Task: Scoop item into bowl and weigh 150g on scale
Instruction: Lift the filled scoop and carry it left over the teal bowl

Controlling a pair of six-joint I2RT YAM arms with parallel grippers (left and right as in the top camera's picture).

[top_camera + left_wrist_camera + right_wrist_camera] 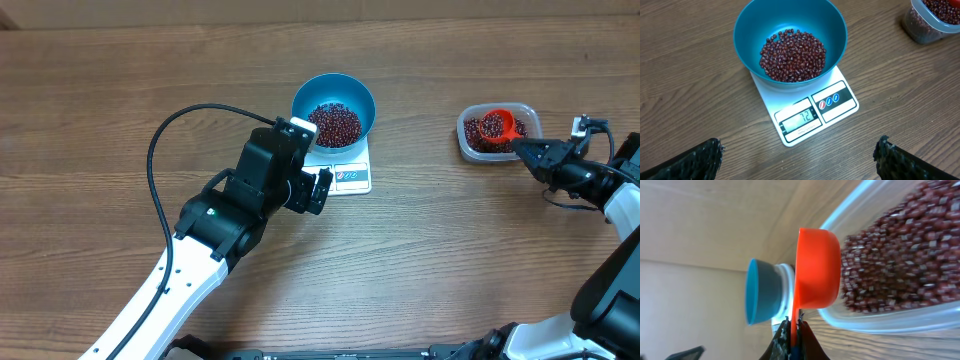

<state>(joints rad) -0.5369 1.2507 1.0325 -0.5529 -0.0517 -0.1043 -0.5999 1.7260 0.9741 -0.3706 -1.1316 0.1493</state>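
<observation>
Left hand (797,157) spread empty, scale (800,102) display (801,120) facing it, right hand (522,148) pinching scoop (817,270)

A brown wooden worktop (100,100) is stretching across the whole view, its grain running from left to right. A clear plastic tub (466,131) with rounded corners is standing on it at the far right. A bright red-orange scoop (497,126) is sitting within the tub's outline, its handle pointing toward the near right corner.
</observation>
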